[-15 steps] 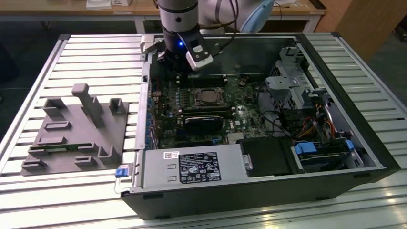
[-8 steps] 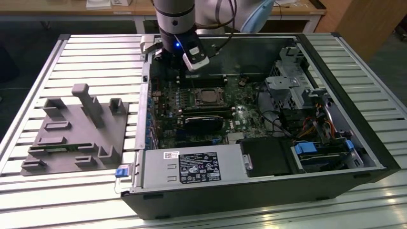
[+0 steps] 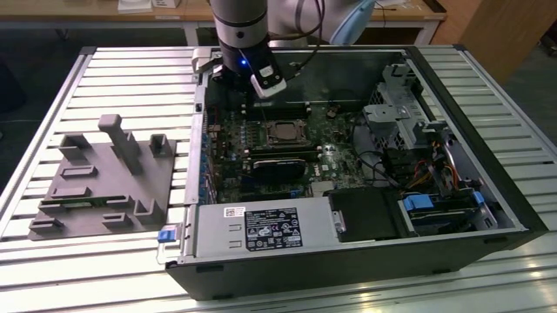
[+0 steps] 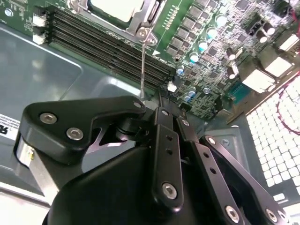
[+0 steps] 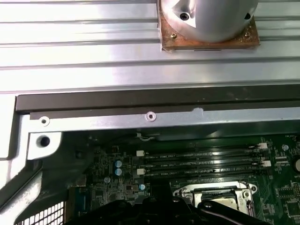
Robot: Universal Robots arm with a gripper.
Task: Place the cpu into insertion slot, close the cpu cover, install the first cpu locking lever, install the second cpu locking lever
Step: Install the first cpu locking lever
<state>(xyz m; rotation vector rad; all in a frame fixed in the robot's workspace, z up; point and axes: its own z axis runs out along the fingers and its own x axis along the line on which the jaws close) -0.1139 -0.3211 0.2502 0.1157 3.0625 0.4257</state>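
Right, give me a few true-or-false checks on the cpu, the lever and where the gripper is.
The cpu lies on the grey fixture. False: it is off that fixture, seated in the board inside the cpu cover frame.
A thin locking lever stands up from the socket's corner to the tip of the gripper. True.
The gripper hangs over the power supply. False: it is across the board from it, by the memory slots.
The computer case lies open on a slatted table. True.

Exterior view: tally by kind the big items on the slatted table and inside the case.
Open computer case: 1
Grey fixture block: 1
Grey power-supply box: 1
Green circuit board: 1
Cpu: 1
Total: 5
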